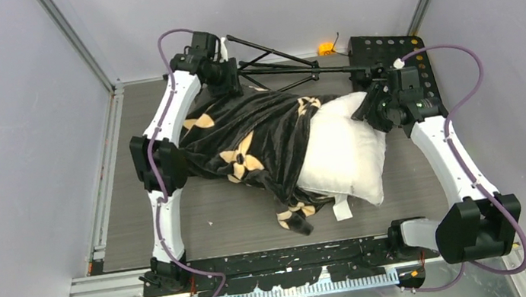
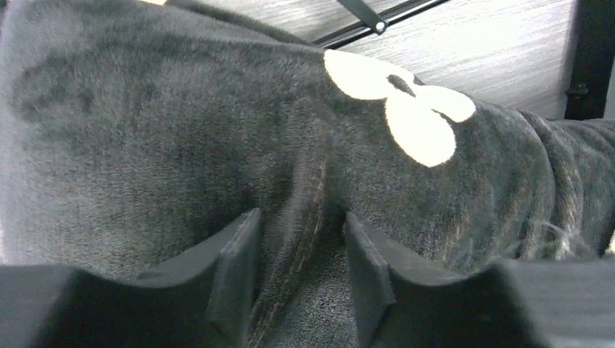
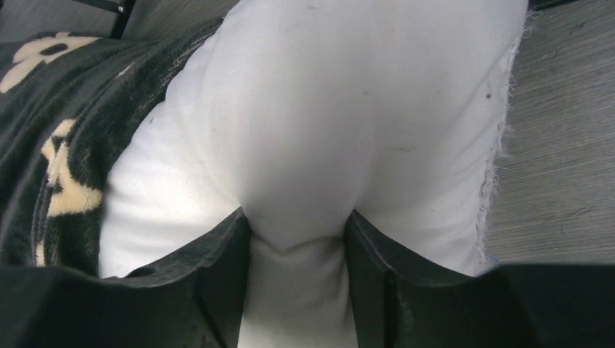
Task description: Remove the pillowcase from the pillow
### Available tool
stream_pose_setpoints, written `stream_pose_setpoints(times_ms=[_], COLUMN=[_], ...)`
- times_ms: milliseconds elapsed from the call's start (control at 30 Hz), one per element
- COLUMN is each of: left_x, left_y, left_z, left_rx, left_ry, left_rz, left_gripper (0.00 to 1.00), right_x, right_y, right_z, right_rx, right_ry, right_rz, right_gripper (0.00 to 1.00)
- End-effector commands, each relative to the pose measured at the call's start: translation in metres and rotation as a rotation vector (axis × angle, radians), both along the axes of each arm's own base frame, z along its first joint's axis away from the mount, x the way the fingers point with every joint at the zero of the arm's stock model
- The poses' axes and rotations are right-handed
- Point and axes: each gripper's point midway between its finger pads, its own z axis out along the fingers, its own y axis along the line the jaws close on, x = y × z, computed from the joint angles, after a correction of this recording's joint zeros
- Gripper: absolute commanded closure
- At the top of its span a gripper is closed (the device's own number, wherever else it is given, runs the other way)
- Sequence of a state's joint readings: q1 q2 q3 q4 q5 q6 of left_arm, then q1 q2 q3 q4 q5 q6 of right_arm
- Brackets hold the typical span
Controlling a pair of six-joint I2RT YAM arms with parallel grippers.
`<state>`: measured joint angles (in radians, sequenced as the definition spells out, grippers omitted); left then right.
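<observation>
1. We find the pillowcase [image 1: 243, 139] lying across the middle of the bench toward the left edge. It is bunched into folds, with a loose tail hanging toward the near edge.
2. The pillow [image 1: 344, 149] lies beside it toward the right edge. Its right part is bare and white, and its left part is tucked inside the black plush.
3. We judge the job to be about half done. The open mouth of the cover sits across the pillow's middle, and the covered half has yet to slide free.
4. The left gripper [image 2: 301, 217] is at the far edge of the cover. Its fingers are partly open, closing around a raised ridge of plush.
5. The right gripper [image 3: 297, 217] is at the far-right end of the pillow. Its fingers are partly open too, closing on a tuck of white fabric so that it bulges above them.
6. With each arm still closing its grip, we think what is left is to pull the two apart, cover to the left and pillow to the right.
7. We cannot tell how tightly the hidden half is caught inside.
</observation>
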<state>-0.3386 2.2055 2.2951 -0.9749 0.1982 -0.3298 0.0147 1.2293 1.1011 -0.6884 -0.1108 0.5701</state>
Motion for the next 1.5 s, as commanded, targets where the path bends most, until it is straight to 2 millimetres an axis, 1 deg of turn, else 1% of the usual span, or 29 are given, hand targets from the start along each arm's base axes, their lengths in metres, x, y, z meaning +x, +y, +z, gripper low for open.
stream_pose_setpoints(times_ms=[0, 67, 100, 133, 200, 233, 333, 400, 433, 500, 600, 700, 800, 833, 900, 1000, 1067, 1133, 1200, 1267, 1300, 1333, 1367, 1400, 1433, 1467], left_x=[-0.001, 0.003, 0.005, 0.008, 0.013, 0.015, 0.015, 0.011, 0.005, -0.002, -0.013, -0.025, -0.035, -0.039, -0.043, -0.043, -0.045, -0.047, -0.049, -0.05, -0.051, -0.053, -0.056, -0.059, -0.063, -0.068], left_y=[0.011, 0.024, 0.035, 0.047, 0.08, 0.099, 0.156, 0.196, 0.215, 0.247, 0.28, 0.312, 0.334, 0.339, 0.341, 0.335, 0.333, 0.327, 0.316, 0.293, 0.28, 0.268, 0.256, 0.246, 0.238, 0.23], left_z=[-0.003, -0.004, -0.003, -0.001, 0.008, 0.014, 0.029, 0.04, 0.038, 0.044, 0.05, 0.063, 0.082, 0.087, 0.1, 0.112, 0.114, 0.117, 0.121, 0.124, 0.125, 0.124, 0.124, 0.123, 0.123, 0.122], left_rx=[0.007, 0.026, 0.035, 0.04, 0.024, 0.003, -0.137, -0.222, -0.226, -0.216, -0.225, -0.236, -0.219, -0.204, -0.191, -0.219, -0.228, -0.245, -0.274, -0.289, -0.28, -0.264, -0.238, -0.217, -0.196, -0.174], left_ry=[0.031, 0.032, 0.031, 0.027, 0.013, -0.005, -0.055, -0.102, -0.106, -0.131, -0.147, -0.192, -0.242, -0.249, -0.274, -0.3, -0.296, -0.292, -0.292, -0.285, -0.282, -0.274, -0.265, -0.258, -0.254, -0.249], left_rz=[-0.01, 0.021, 0.048, 0.083, 0.182, 0.237, 0.432, 0.544, 0.598, 0.682, 0.774, 0.854, 0.897, 0.912, 0.925, 0.905, 0.895, 0.873, 0.844, 0.777, 0.739, 0.704, 0.675, 0.65, 0.63, 0.611], left_gripper=[0.65, 0.96, 1.0, 1.0, 1.0, 1.0, 1.0, 1.0, 1.0, 1.0, 1.0, 1.0, 1.0, 1.0, 1.0, 1.0, 1.0, 1.0, 1.0, 1.0, 0.99, 0.93, 0.8, 0.65, 0.49, 0.4], right_x=[-0.005, -0.005, -0.004, -0.004, -0.004, -0.005, -0.008, -0.01, -0.011, -0.013, -0.016, -0.018, -0.019, -0.019, -0.022, -0.028, -0.033, -0.031, -0.025, -0.018, -0.015, -0.013, -0.012, -0.012, -0.014, -0.017], right_y=[0.001, -0.002, -0.004, -0.007, -0.016, -0.026, -0.043, -0.052, -0.058, -0.073, -0.083, -0.088, -0.092, -0.093, -0.099, -0.108, -0.109, -0.102, -0.089, -0.07, -0.06, -0.052, -0.045, -0.042, -0.043, -0.045], right_z=[0.005, 0.005, 0.005, 0.006, 0.013, 0.019, 0.041, 0.055, 0.06, 0.067, 0.074, 0.078, 0.082, 0.083, 0.087, 0.099, 0.107, 0.11, 0.109, 0.103, 0.101, 0.098, 0.096, 0.093, 0.091, 0.092], right_rx=[0.005, -0.008, -0.018, -0.026, -0.046, -0.067, -0.076, -0.091, -0.107, -0.128, -0.151, -0.163, -0.172, -0.173, -0.181, -0.185, -0.178, -0.156, -0.124, -0.087, -0.069, -0.056, -0.043, -0.038, -0.043, -0.052], right_ry=[-0.044, -0.044, -0.047, -0.048, -0.073, -0.103, -0.218, -0.262, -0.269, -0.27, -0.28, -0.288, -0.289, -0.289, -0.296, -0.338, -0.38, -0.414, -0.422, -0.404, -0.392, -0.377, -0.361, -0.344, -0.335, -0.332], right_rz=[0.011, -0.001, -0.014, -0.03, -0.092, -0.152, -0.277, -0.333, -0.363, -0.428, -0.48, -0.509, -0.528, -0.538, -0.581, -0.643, -0.656, -0.613, -0.53, -0.419, -0.361, -0.307, -0.27, -0.253, -0.254, -0.26], right_gripper=[0.61, 0.82, 0.92, 0.99, 1.0, 1.0, 1.0, 1.0, 1.0, 1.0, 1.0, 1.0, 1.0, 1.0, 1.0, 1.0, 1.0, 1.0, 1.0, 0.95, 0.87, 0.68, 0.47, 0.3, 0.2, 0.15])
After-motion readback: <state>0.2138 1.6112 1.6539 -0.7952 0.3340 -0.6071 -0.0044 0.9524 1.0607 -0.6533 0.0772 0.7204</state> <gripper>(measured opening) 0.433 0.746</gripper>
